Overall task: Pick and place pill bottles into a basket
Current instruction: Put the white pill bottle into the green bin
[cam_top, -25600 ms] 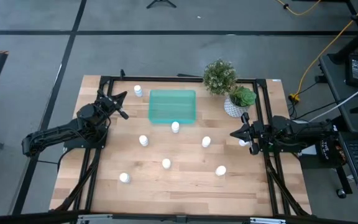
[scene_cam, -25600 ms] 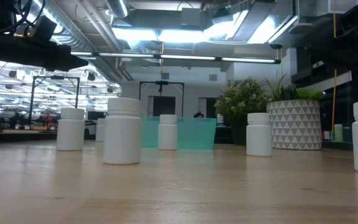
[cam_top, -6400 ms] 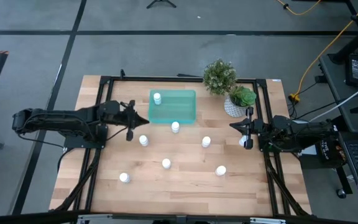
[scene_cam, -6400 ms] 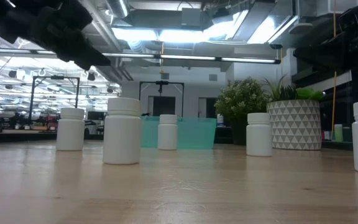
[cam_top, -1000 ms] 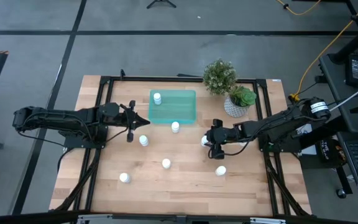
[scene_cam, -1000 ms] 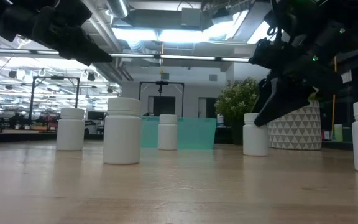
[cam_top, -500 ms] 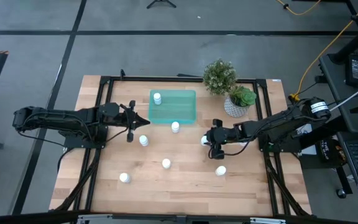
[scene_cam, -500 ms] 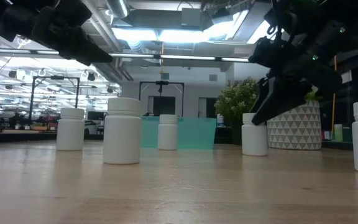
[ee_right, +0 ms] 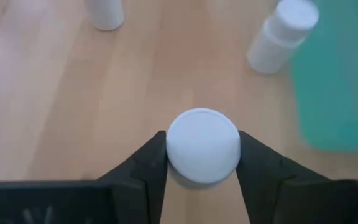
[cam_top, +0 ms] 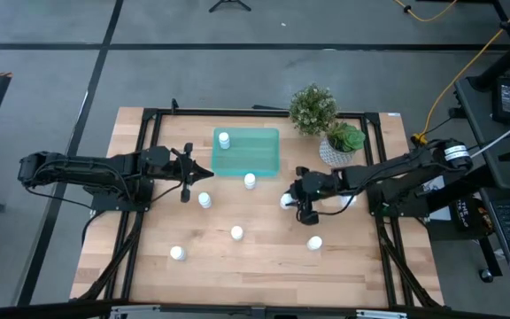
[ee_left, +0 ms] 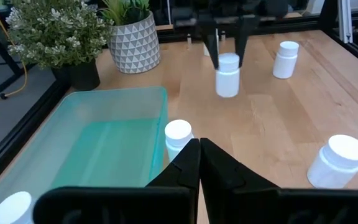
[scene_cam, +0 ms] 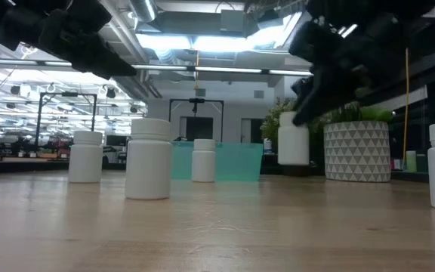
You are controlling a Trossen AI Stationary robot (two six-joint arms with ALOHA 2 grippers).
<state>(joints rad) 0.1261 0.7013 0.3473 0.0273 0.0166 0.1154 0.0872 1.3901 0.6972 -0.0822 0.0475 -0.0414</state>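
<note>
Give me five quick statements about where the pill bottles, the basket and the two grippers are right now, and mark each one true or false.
1. The right gripper holds a pill bottle clear of the table. True.
2. The teal basket is empty. False: one bottle stands inside, near a corner.
3. The left gripper is closed and carries nothing. True.
4. The held bottle is already over the basket. False: it hangs over bare wood, short of the basket.
5. A bottle stands on the table just outside the basket's near edge. True.
</note>
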